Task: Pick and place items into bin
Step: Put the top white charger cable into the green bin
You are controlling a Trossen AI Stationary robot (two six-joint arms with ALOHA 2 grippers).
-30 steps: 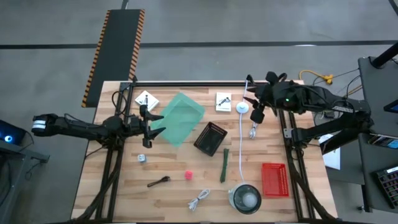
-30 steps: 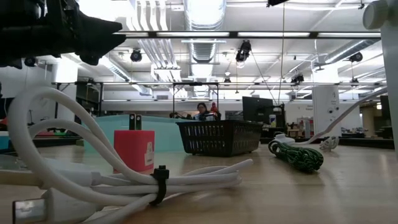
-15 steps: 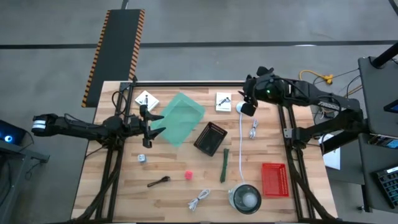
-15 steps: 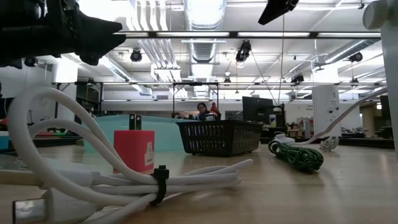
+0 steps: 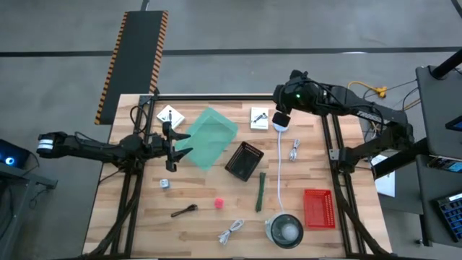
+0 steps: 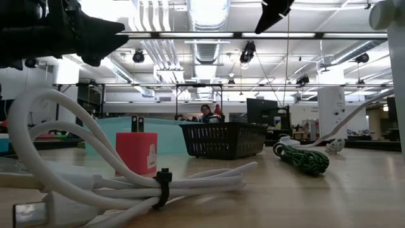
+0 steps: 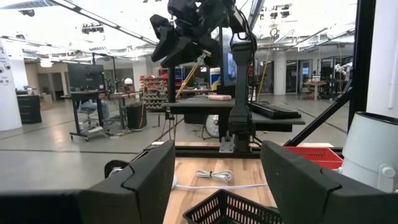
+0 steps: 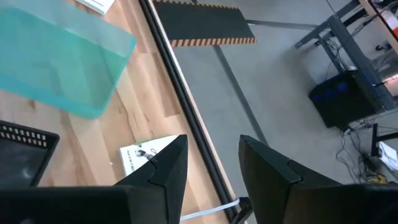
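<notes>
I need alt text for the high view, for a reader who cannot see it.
Seen from above, the right gripper, open and empty, hangs near a white card, while the left gripper, open, waits beside a green bin. A black basket sits mid-table.

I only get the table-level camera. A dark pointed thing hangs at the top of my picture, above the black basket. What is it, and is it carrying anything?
Observer: That is the right gripper. Seen from overhead, it hangs near the table's far edge, close to a white card, with its fingers open and nothing between them.
Operator: And the other arm?
Observer: The left gripper hovers beside the teal bin, open and holding nothing.
Operator: Has anything gone into that bin?
Observer: From above, no item shows inside it. The pink charger block and a coiled cable lie on the wood.
</notes>
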